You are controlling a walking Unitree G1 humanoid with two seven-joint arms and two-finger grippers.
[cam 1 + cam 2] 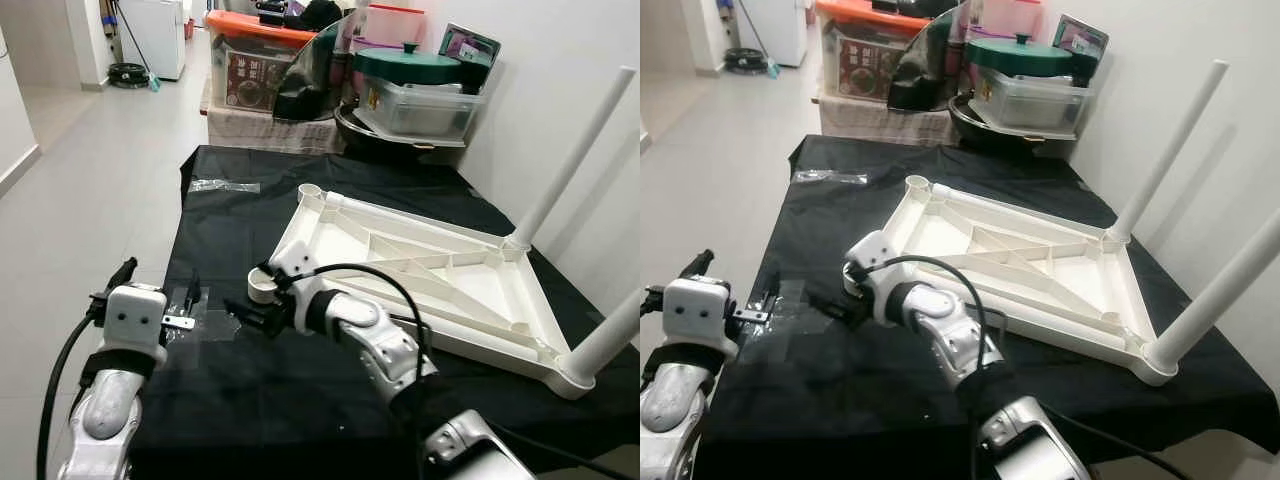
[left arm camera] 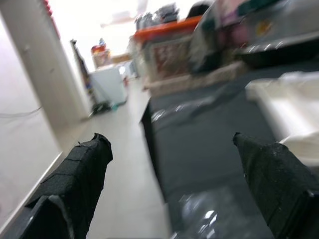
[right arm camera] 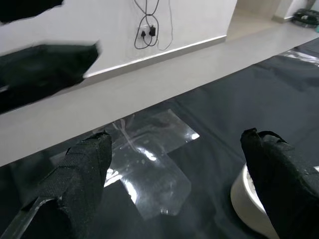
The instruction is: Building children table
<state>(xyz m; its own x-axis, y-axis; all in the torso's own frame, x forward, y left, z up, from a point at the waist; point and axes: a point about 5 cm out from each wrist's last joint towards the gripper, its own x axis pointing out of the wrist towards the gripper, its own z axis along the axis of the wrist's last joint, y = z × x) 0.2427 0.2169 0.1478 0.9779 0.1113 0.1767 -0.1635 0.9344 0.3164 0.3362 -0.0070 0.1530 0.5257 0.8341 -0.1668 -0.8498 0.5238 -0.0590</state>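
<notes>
White table top (image 1: 420, 270), white legs (image 1: 575, 150), black cloth (image 1: 300, 390), orange lid (image 1: 260, 28), green lid (image 1: 405, 65)

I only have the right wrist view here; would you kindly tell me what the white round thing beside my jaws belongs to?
Observer: It is the white round leg socket at the nearest corner of an upturned white table top.
Operator: Thank you. Are any legs fitted yet?
Observer: Yes, two white legs stand up from the two corners on the robot's right.
Operator: And where is the left arm?
Observer: The left gripper hovers at the cloth's left edge, jaws open and holding nothing.
</notes>
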